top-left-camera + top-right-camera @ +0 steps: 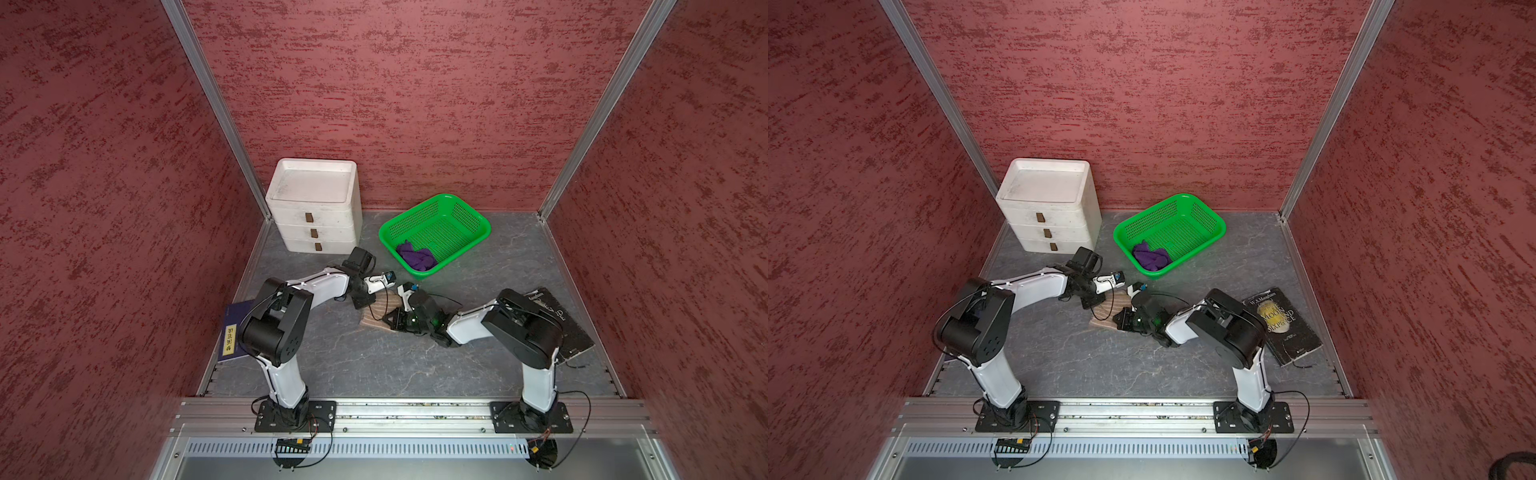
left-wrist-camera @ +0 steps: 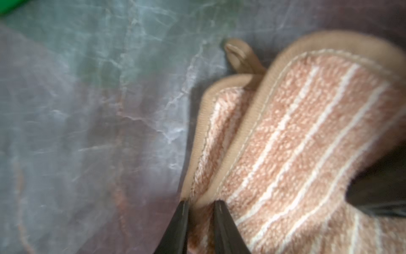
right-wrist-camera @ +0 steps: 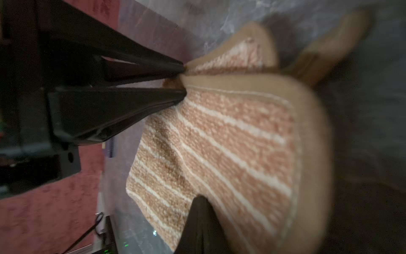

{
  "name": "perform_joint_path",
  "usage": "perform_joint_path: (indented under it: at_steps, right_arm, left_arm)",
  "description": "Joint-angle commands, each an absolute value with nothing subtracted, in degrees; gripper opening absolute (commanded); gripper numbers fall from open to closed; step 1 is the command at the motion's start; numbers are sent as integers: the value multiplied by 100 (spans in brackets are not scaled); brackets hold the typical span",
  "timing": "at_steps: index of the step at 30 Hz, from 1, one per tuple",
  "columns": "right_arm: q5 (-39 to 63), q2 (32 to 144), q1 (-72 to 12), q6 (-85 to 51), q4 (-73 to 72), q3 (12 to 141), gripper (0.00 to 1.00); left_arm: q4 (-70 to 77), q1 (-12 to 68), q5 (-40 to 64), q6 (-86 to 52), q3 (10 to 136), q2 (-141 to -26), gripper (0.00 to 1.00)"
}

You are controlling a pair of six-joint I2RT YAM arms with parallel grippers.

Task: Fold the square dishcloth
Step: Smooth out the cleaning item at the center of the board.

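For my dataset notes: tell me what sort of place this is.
Probably a lab robot cell, not a home: red textured walls on aluminium framing, and two arms bolted to a front rail.

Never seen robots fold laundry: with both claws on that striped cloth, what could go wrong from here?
The left gripper pinches the dishcloth only by its thin border; it might slip free. The right gripper sits close; the two could bump. The layers' edges look offset, so the fold may end crooked.

Lab test cell: aluminium rails (image 1: 216, 108) frame red panels (image 1: 415, 83)
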State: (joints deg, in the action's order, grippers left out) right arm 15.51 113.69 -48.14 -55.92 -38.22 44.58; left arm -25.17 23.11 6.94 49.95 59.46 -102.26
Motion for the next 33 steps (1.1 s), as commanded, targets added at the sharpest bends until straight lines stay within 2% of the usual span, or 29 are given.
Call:
perform_joint_path:
  at_steps: [1, 5, 8, 12, 15, 23, 27, 31, 33]
  right_arm:
    - [1632, 11816, -4746, -5925, -4296, 4224, 0]
    - [1757, 11556, -4754, -5947, -4609, 3916, 0]
    - [1846, 10990, -4803, -5794, -4273, 3935, 0]
    - [1885, 10487, -4952, -5623, -3689, 4259, 0]
    - [1920, 10561, -5087, -5573, -3426, 4615, 0]
    - [2293, 11817, -5328, -5694, -3376, 5658, 0]
    - [2352, 12306, -5381, -5717, -3115, 5940, 0]
    - [2214, 11922, -5431, -5446, -2353, 6132, 1]
    - [2040, 11307, -5408, -5162, -1927, 6153, 9]
  left_arm:
    - [-2552, 2250, 505, 5114, 5833, -10443, 23]
    - [-2497, 2206, 463, 5096, 5803, -10342, 25]
    - [-2565, 2058, 551, 4991, 5918, -10005, 35]
    - [-2880, 1789, 936, 4821, 6040, -9216, 56]
    - [-3049, 1616, 1180, 4800, 5948, -8709, 62]
    - [-3244, 627, 1739, 4622, 5884, -8225, 65]
    - [-3216, 433, 1828, 4771, 5668, -8069, 65]
    - [-3263, 495, 1841, 4728, 5652, -7991, 65]
    - [-3291, 591, 1842, 4659, 5684, -7945, 65]
